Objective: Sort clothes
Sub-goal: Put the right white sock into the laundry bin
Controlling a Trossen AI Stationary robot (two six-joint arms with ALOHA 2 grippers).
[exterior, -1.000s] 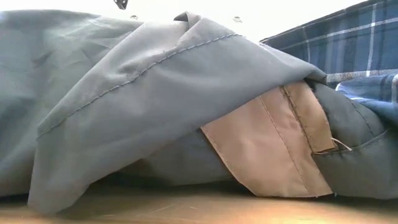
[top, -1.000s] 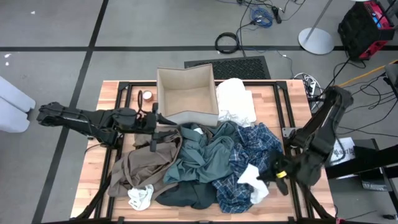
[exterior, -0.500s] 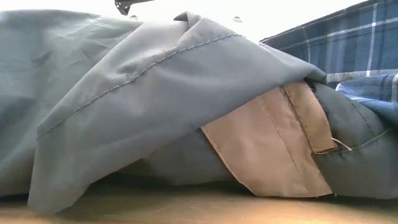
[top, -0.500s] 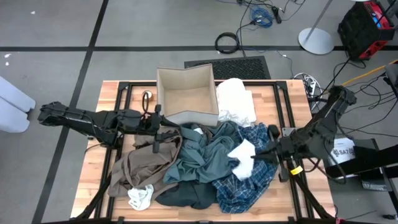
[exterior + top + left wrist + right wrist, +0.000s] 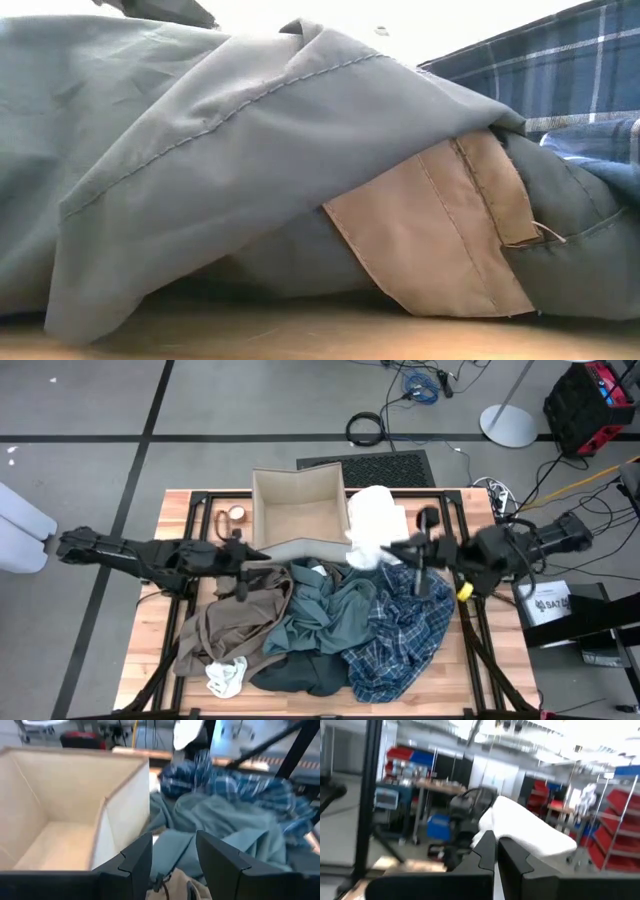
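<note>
Clothes pile mid-table: tan-brown garment (image 5: 225,622), teal-grey shirt (image 5: 325,610), blue plaid shirt (image 5: 405,625). Left gripper (image 5: 250,568) parted, empty, beside beige fabric box (image 5: 300,510). Right gripper (image 5: 392,547) pinched on cream-white piece (image 5: 372,525), lifted right of box.

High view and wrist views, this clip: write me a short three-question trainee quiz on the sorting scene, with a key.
1. True or false: the beige fabric box holds no garment.
2. Which garment does the right gripper hold in its fingers? A) blue plaid shirt B) cream-white piece C) tan-brown garment
3. Fill in: the left gripper, fingers apart, sits at the box's near wall over the ____ garment.

Key:
1. True; its floor shows bare.
2. B; it hangs over the cream-white pile beside the box.
3. tan-brown.
</note>
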